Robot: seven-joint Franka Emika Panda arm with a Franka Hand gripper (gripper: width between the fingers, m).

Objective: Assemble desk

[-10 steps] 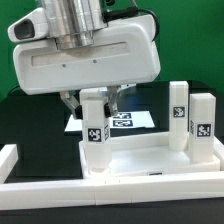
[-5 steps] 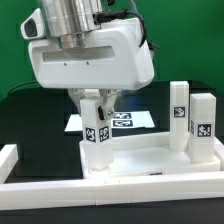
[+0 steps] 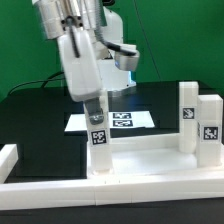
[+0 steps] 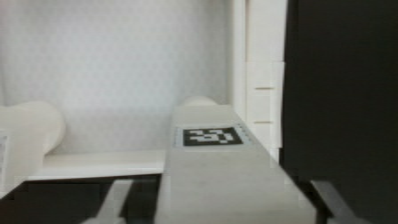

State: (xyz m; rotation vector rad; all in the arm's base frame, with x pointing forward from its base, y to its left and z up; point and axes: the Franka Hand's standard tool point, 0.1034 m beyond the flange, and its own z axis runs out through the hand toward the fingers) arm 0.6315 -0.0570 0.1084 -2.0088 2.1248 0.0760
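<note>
Between the fingers (image 3: pixel 96 108), tagged leg (image 3: pixel 98 146).

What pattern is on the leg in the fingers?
A black-and-white square tag on the white leg; clearest in the wrist view.

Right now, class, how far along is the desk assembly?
Done: two legs stand upright at the tabletop's corners on the exterior view's right. In hand: the hand grips a third leg, upright at the near corner on that view's left. Left: seating it; a fourth leg already stands at the far left corner, behind it.
</note>
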